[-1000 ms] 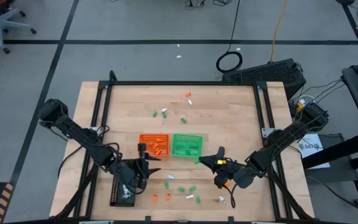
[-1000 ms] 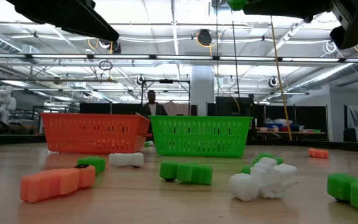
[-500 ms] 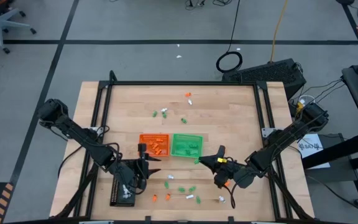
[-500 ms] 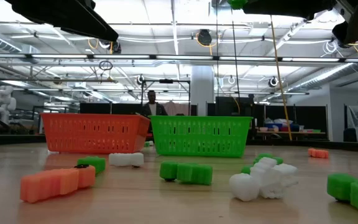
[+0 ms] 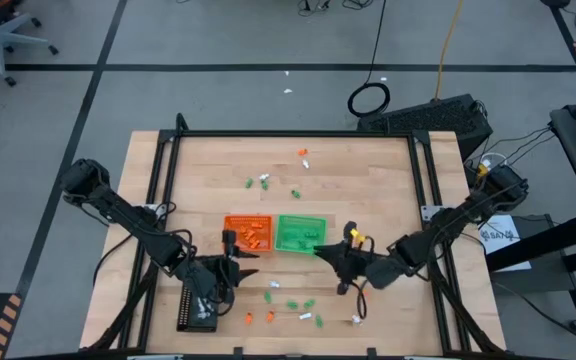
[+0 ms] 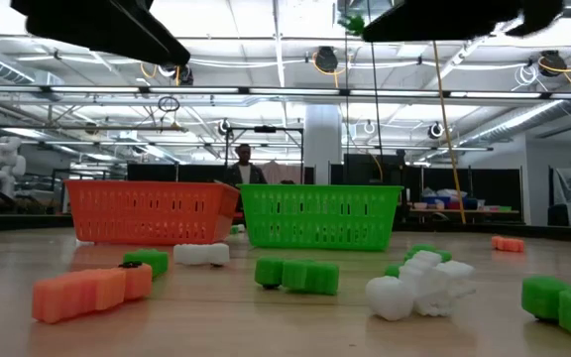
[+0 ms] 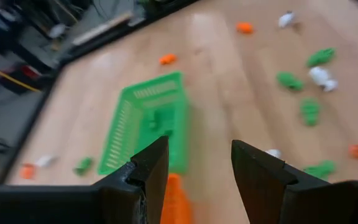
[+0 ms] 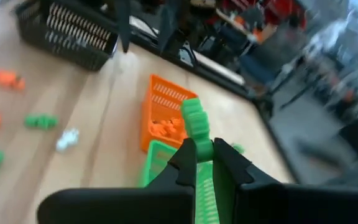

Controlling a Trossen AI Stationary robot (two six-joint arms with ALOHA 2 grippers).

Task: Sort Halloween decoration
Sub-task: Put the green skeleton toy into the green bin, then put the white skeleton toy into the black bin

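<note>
Several orange trinkets [image 5: 251,234] (orange tray [image 5: 230,222])

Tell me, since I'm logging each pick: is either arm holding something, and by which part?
The right gripper pinches a green trinket by its lower end, above the green tray. The left gripper holds nothing.

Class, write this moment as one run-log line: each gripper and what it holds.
right gripper: shut on green trinket, by green tray | left gripper: open, empty, near black tray
</note>
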